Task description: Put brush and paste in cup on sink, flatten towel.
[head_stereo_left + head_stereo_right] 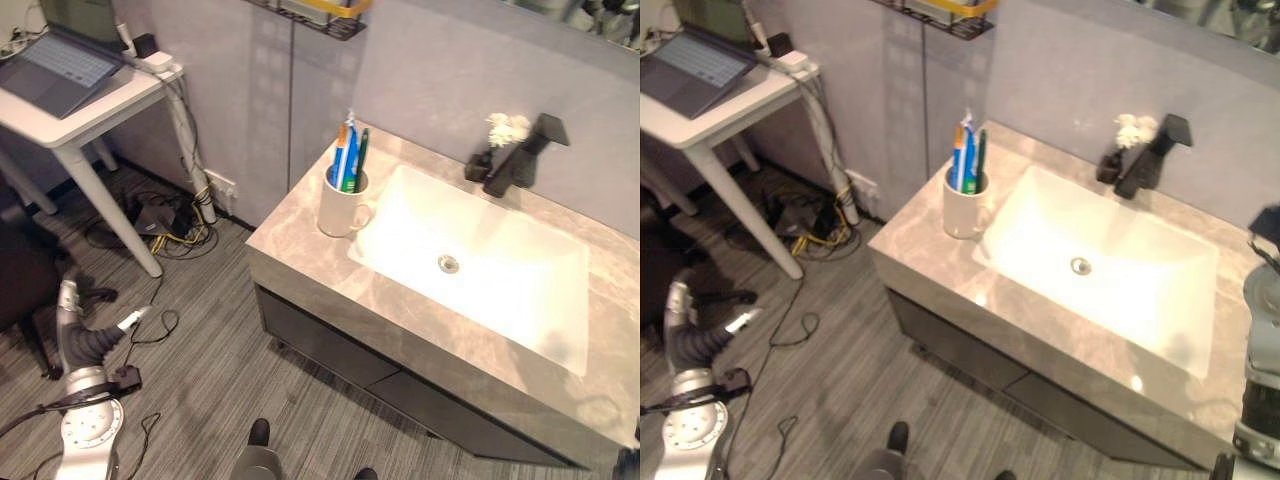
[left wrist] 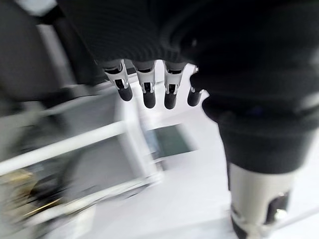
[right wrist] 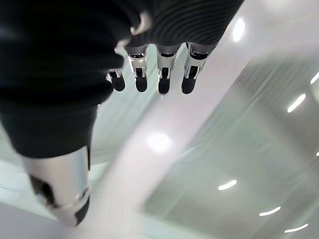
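Three items stand upright in the white cup [image 1: 343,207] on the marble counter [image 1: 300,250], just left of the sink basin [image 1: 500,290]: a blue toothpaste tube [image 1: 343,150] and two toothbrushes, one green, their lower parts hidden inside the cup. Left hand [image 2: 149,84]: fingers straight, slightly apart, holding nothing, thumb apart. Right hand [image 3: 154,69]: fingers straight, empty. Black faucet [image 1: 520,155] at the basin's rear; laptop [image 1: 55,70] on a white table [image 1: 90,120], partly cut off.

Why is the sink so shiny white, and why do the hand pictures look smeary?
In both eye views, light glares off the white basin, washing out its shape. In the left wrist view the background behind the fingers is streaked with motion blur; the right wrist view is smeared too.
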